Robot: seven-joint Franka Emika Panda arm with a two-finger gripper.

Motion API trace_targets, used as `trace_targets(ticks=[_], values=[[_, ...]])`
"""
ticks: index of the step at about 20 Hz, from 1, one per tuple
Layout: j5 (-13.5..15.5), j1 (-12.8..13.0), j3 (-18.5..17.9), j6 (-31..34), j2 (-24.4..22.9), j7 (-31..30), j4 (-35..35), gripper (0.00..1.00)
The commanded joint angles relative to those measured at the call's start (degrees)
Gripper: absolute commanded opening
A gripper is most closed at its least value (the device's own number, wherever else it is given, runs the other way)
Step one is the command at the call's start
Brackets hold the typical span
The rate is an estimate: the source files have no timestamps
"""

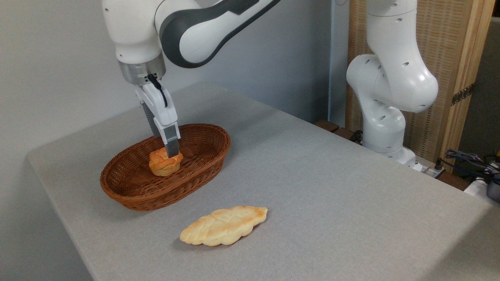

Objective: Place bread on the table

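Nearest the front edge of the table point(332, 187): long, flat, pale leaf-shaped loaf point(224, 226), lying free on the grey cloth, well apart from everything else. Behind it, toward the left edge: brown oval wicker basket point(129, 191), long axis running diagonally back to the right. Inside the basket, about mid-length: small orange-brown bread point(165, 164) with twisted top, seemingly sitting on the weave or barely clear of it, hard to judge from this angle. Straight down onto the bun: gripper point(171, 150), fingers point(172, 145) wide open at the top of the bread; far finger mostly hidden behind the near one. Above: white arm reaching in from the upper right. Past the right back edge: arm base, wooden panel, some cables.
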State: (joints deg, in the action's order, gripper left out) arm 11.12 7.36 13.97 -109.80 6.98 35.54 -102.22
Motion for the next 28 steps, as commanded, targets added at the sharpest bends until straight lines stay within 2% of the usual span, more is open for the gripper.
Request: trace_targets(ticks=[1, 8, 15, 19, 20, 22, 23, 28], values=[[-1.6, 0.0, 1.8, -2.3, 2.4, -0.2, 0.1, 1.0], [-2.7, 0.4, 3.6, -7.1, 6.5, -0.2, 0.2, 1.0], [-5.1, 0.4, 3.9, -7.1, 8.0, -0.1, 0.1, 1.0], [-5.1, 0.4, 4.0, -7.0, 7.9, -0.3, 0.2, 1.0], [-5.2, 0.4, 4.0, -6.9, 7.9, -0.3, 0.2, 0.95], [-5.2, 0.4, 4.0, -7.0, 7.9, -0.2, 0.2, 0.62], [-5.2, 0.4, 4.0, -6.9, 7.8, -0.2, 0.2, 0.53], [-5.2, 0.4, 4.0, -6.6, 7.6, -0.2, 0.2, 0.57]])
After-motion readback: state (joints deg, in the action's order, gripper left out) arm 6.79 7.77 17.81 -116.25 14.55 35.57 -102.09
